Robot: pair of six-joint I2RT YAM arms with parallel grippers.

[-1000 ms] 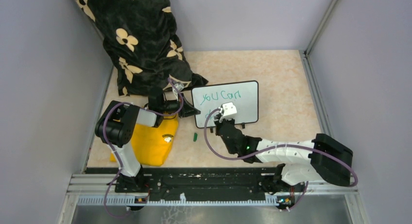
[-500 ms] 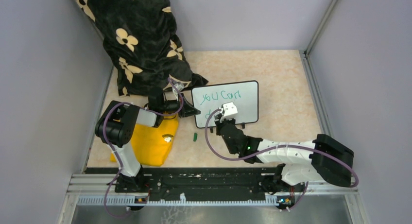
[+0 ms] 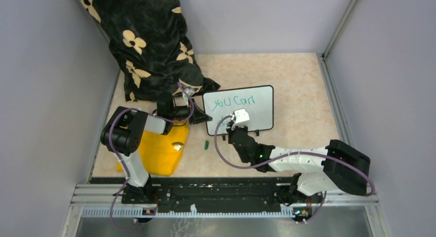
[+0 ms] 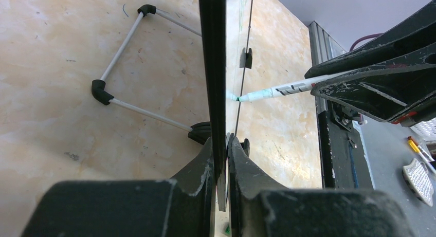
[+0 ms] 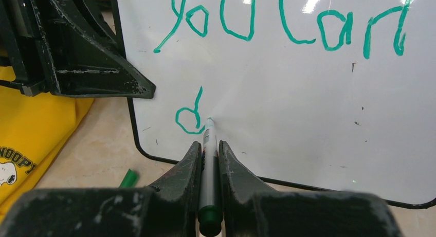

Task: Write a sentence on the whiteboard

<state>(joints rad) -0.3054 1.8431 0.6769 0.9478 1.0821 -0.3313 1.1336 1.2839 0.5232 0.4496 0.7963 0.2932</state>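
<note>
Your right gripper (image 5: 208, 144) is clenched on a green marker (image 5: 209, 131), whose tip rests against the whiteboard (image 5: 308, 119) just right of a lone "d". Your left gripper (image 4: 220, 144) pinches the whiteboard's left edge. The whiteboard stands propped near the middle of the worktop (image 3: 303, 83). The sentence (image 5: 288, 21) reads "you can", with that "d" below. A green cap (image 3: 206, 144) lies nearer the front edge.

- Black flowered cloth (image 3: 149, 47) fills the far left corner.
- Yellow cloth (image 3: 157, 153) lies along the left edge.
- The whiteboard (image 3: 257, 106) stands mid-table, a green cap (image 3: 206, 144) lying before it.
- Bare tabletop (image 3: 303, 98) runs to the right edge and far right corner.
</note>
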